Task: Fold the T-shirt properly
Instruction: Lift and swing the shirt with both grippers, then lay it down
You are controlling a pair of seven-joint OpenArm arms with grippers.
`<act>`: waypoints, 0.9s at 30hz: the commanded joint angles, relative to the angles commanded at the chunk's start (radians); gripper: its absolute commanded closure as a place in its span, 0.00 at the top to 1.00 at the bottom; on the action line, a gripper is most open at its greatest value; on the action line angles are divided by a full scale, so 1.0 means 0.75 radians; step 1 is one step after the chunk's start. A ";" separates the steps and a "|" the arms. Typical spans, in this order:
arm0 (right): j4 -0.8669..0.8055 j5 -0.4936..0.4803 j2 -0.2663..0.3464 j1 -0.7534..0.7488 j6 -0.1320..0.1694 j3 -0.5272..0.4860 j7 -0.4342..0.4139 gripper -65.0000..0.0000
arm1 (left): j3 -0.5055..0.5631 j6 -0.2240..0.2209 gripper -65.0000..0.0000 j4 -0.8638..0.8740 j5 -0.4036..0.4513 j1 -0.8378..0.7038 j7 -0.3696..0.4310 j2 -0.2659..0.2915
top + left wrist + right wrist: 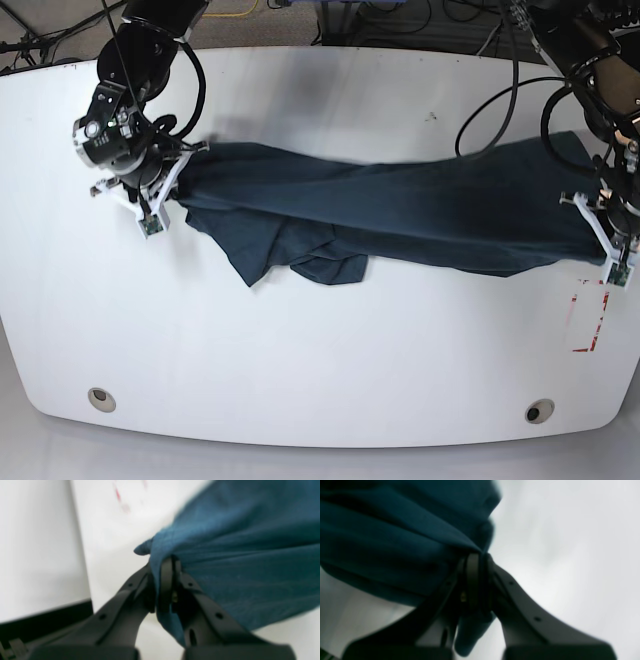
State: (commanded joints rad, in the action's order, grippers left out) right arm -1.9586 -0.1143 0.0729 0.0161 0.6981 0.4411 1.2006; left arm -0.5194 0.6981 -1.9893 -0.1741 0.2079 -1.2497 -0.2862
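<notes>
Your dark navy-blue cotton T-shirt [400, 205] hangs stretched between both arms.
Left gripper [166, 562] and right gripper [476, 557] each pinch an end; bare white table [300, 370] lies nearer.

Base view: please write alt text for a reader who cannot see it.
A navy T-shirt hangs stretched between two grippers over a white table. The right gripper pinches one end, the left gripper the other; a loose part droops onto the table.
</notes>
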 joint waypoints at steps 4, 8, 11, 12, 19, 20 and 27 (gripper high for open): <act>0.000 0.000 0.031 0.096 0.000 -0.006 0.002 0.05 | 0.047 0.000 0.00 0.000 0.002 0.121 -0.031 0.016; 0.000 0.000 0.065 0.213 0.000 -0.006 0.035 0.05 | 0.084 0.000 0.00 0.000 0.002 0.270 -0.108 0.020; 0.000 -0.006 0.088 0.284 0.000 -0.006 0.047 0.05 | 0.102 0.000 0.00 0.002 0.002 0.370 -0.137 0.020; 0.000 -0.006 0.098 0.313 0.000 -0.006 0.049 0.05 | 0.110 0.000 0.00 0.002 0.002 0.407 -0.137 0.020; 0.002 -0.010 0.170 0.511 0.000 -0.012 0.049 0.05 | 0.198 0.000 0.00 0.004 -0.002 0.579 -0.137 0.023; 0.002 -0.010 0.184 0.552 0.000 -0.023 0.049 0.05 | 0.221 0.000 0.00 0.004 -0.002 0.614 -0.137 0.027; 0.057 0.000 0.305 0.808 0.000 -0.155 0.051 0.05 | 0.264 -0.058 0.00 0.039 0.000 0.798 -0.137 0.106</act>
State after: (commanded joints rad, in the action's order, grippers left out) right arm -1.9156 -0.1143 0.3015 0.6222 0.6981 0.3245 1.2390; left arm -0.3214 0.6544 -1.9601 -0.1741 0.8063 -1.3525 -0.2064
